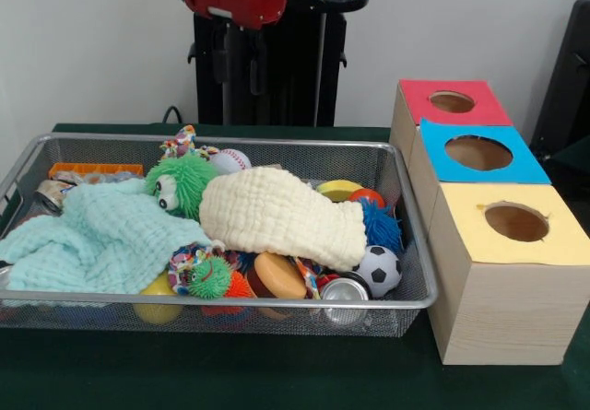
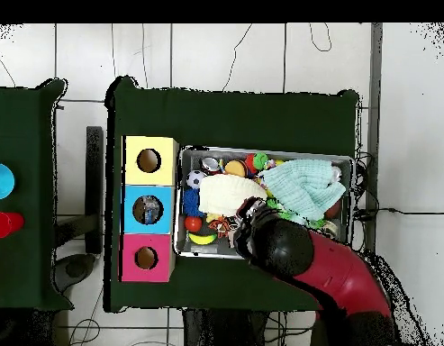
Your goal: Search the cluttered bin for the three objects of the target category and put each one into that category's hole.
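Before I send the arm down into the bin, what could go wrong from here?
1. The cream cloth and mint cloth lie over much of the pile, so targets may be hidden and a grasp may catch fabric instead.
2. The soccer ball and can sit tight against the bin's wire wall, leaving little room beside them.
3. In the overhead view the arm covers part of the bin.

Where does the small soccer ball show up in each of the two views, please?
Front view: soccer ball at the bin's near right corner, beside a silver can.
Overhead view: soccer ball by the bin's left wall.
Shared landmark: the yellow-topped box sits nearest it.
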